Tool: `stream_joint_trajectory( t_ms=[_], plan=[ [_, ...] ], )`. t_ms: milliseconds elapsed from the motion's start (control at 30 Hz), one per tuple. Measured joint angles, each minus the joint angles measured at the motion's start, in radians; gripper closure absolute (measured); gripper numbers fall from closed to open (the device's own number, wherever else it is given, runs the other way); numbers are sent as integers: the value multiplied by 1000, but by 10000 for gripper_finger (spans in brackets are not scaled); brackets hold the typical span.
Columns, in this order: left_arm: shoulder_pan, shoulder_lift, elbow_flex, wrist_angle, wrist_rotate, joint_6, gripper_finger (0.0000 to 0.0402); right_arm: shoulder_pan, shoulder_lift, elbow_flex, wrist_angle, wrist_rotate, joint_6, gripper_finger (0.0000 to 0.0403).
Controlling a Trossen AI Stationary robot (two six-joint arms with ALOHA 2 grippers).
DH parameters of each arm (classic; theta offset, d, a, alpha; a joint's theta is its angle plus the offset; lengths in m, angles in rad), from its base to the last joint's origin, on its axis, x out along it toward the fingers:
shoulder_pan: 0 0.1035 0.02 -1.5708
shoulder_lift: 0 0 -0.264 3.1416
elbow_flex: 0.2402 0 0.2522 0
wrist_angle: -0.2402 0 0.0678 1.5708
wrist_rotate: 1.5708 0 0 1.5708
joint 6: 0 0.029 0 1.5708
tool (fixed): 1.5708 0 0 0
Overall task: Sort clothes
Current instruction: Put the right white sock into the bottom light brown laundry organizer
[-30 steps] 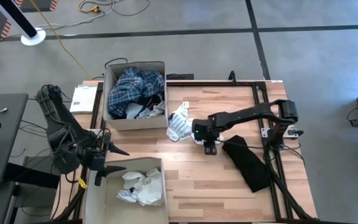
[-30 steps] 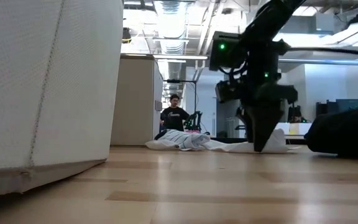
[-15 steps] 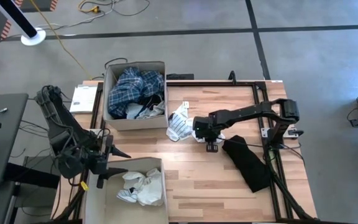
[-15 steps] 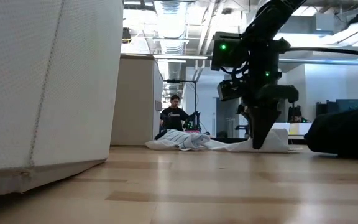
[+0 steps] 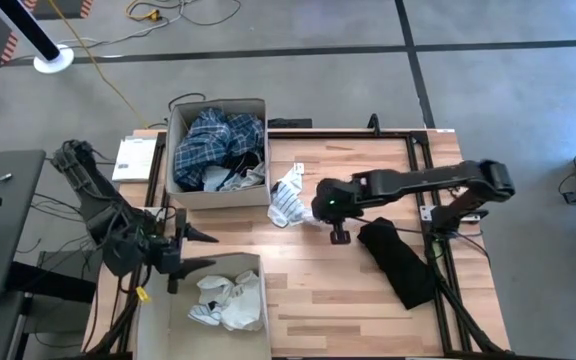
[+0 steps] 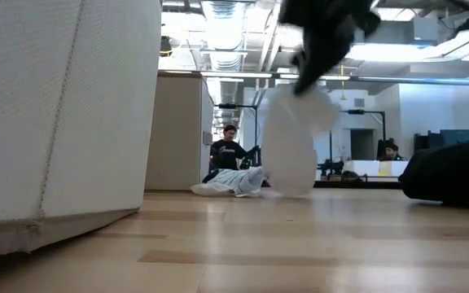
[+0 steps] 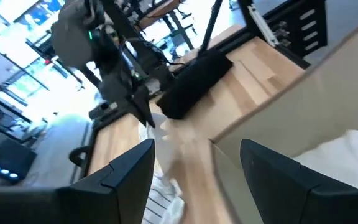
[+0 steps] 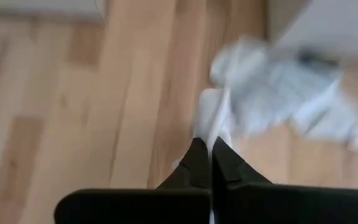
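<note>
Clothes: we see a white garment pinched in the right end effector, dangling clear of the surface.
Right arm: stretched across mid-surface, fingers pressed together on the cloth.
Left end effector: spread, hovering at the near box rim.
Look: pale, limp, blurred.
Around: striped garment beside the far box; black garment close right.

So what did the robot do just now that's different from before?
The right gripper shut on a white cloth and lifted it off the table. The left gripper shifted slightly by the near box, open. The black garment and striped cloth stayed.
</note>
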Motion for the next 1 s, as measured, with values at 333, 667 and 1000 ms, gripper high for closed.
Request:
stream_joint_trajectory(
  t_ms=[333, 667, 1000],
  plan=[
    [173, 0, 0, 163, 179, 171, 168, 86, -90, 198, 181, 20, -180, 402],
    [401, 36, 0, 289, 397, 187, 168, 140, -30, 351, 247, 20, -338, 403],
    [549, 171, 0, 429, 496, 138, 168, 144, 47, 431, 264, 20, -391, 403]
  ],
)
